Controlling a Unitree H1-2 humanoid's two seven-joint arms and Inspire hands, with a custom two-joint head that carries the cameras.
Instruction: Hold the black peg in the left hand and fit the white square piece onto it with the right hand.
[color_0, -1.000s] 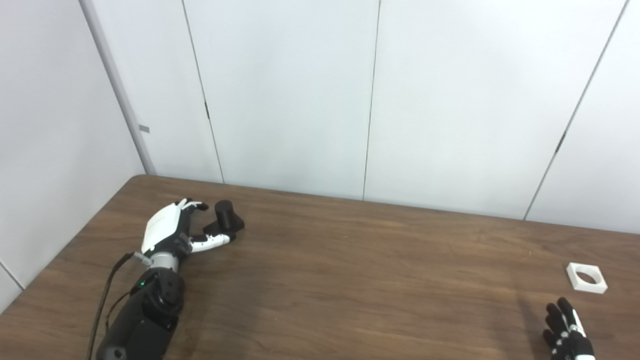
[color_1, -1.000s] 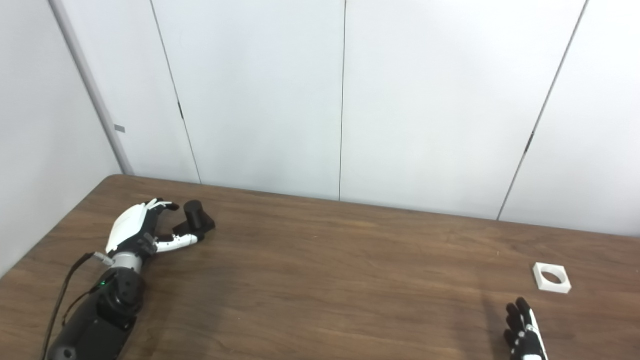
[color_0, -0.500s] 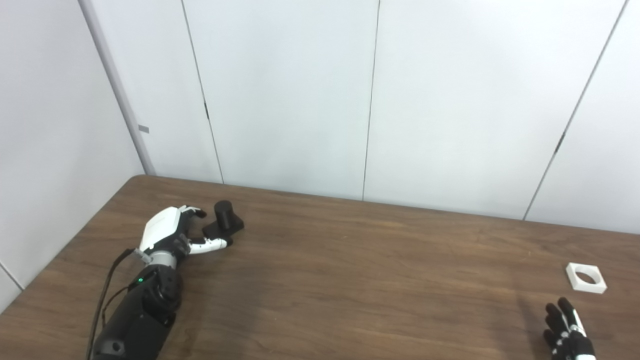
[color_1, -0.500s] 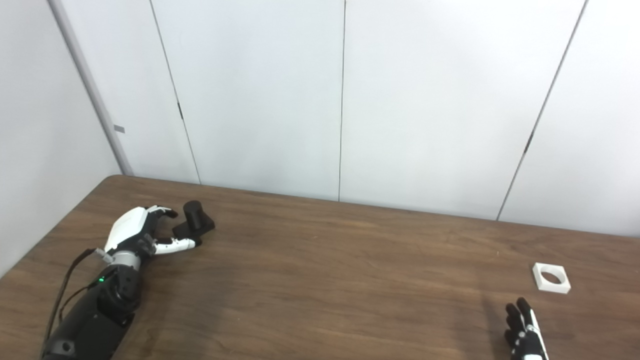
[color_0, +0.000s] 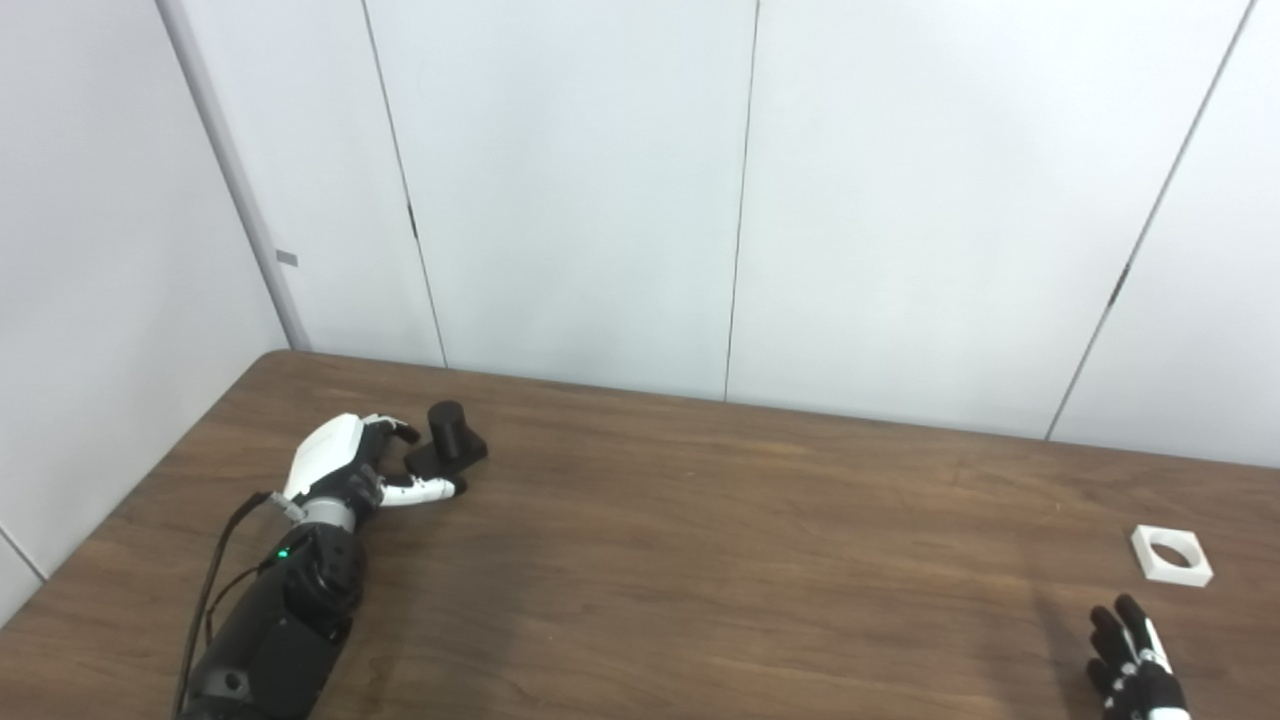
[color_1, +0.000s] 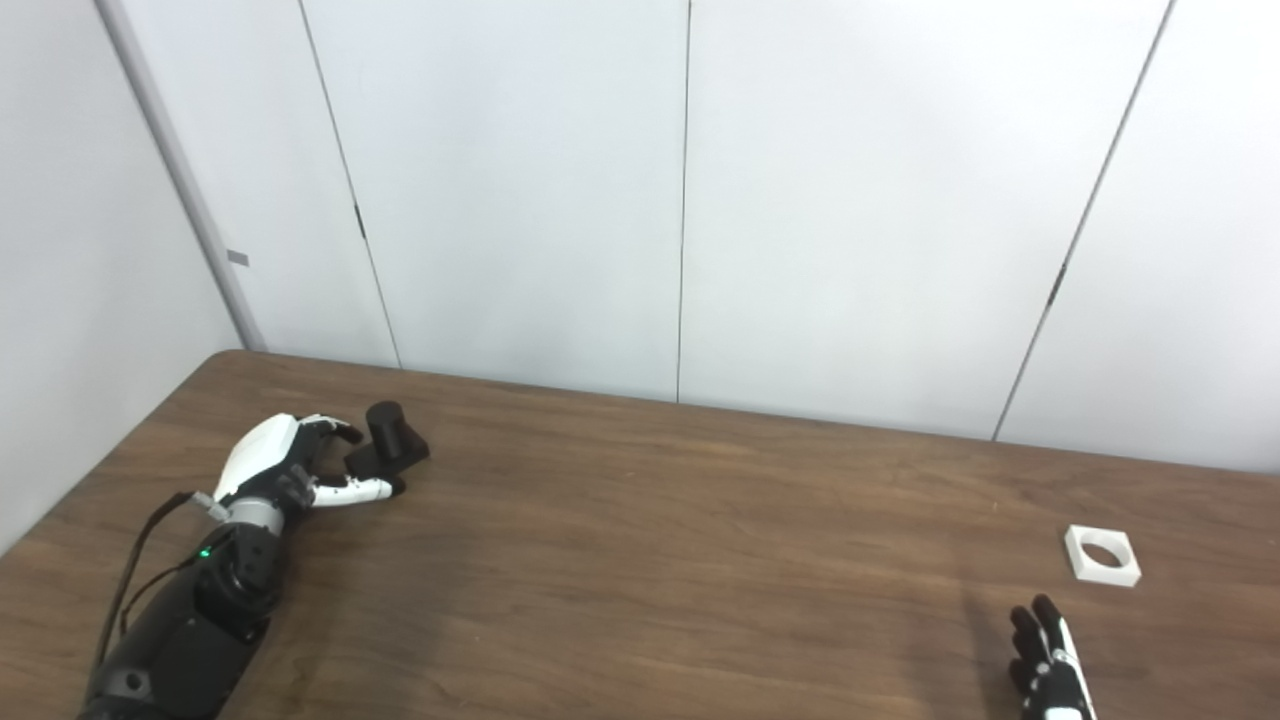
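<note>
A: Left eye view first. What do you have at your left hand (color_0: 340, 462)?

B: It lies on the brown table (color_0: 700, 560) near the far left corner, white back turned up. The fingers (color_0: 398, 430) are curled but apart, and the thumb (color_0: 425, 490) reaches out below the black peg (color_0: 447, 438). The peg stands upright on its square base, cupped between fingers and thumb. The thumb tip sits at the base edge; I cannot tell whether the fingers touch the post. You have no firm clamp on it.

A: And your right hand (color_0: 1135, 665)?

B: Only its top shows at the bottom right edge. The fingers are straight, pointing away from you, slightly spread, holding nothing. The white square piece (color_0: 1171, 555) lies flat on the table just beyond the fingertips and a little to the right, apart from them. Its round hole faces up.

A: Right eye view, same entries?

B: Same layout. Left hand (color_1: 270, 465) flanks the peg (color_1: 388, 435), which rests on the table, not lifted. A green light shows on the forearm (color_1: 190, 610). Right hand (color_1: 1048, 665) is cut off by the frame edge, fingers extended and empty. The white piece (color_1: 1102, 555) lies clear of it, well apart from the peg across the table.
</note>
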